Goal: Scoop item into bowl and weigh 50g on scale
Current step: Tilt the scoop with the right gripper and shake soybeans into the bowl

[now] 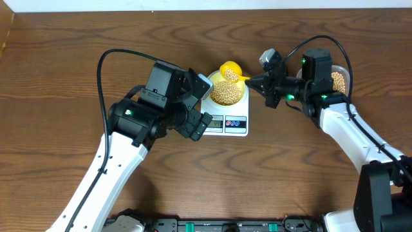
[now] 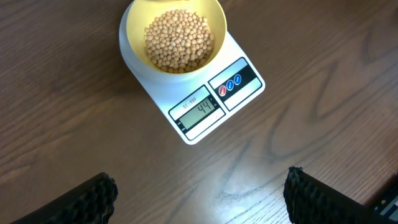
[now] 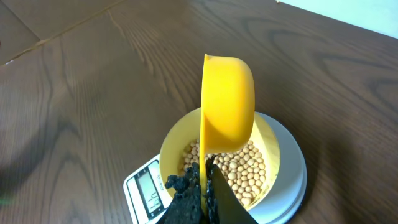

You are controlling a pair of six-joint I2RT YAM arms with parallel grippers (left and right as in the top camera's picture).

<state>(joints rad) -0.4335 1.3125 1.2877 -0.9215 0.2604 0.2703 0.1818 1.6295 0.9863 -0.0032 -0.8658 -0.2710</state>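
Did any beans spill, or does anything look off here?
Nothing stands out. The beans sit inside the bowl on the scale; none lie loose on the table. The yellow scoop is tipped on edge above the bowl, pinched by the right gripper.

On the scale [image 2: 231,53], in the left wrist view, the digits "44" are shown on the grey LCD display [image 2: 200,110]. No unit or other sign beside them can be made out. Just above the display a small printed model label [image 2: 188,103] is carried. It appears to read "SF-400", though the letters are tiny. On the dark panel next to the display, small round red and blue buttons [image 2: 231,85] are marked with white symbols too small to be read. In the right wrist view the display [image 3: 151,193] is seen sideways, and two digits like "44" are shown there. In the overhead view the figures also look like "44".
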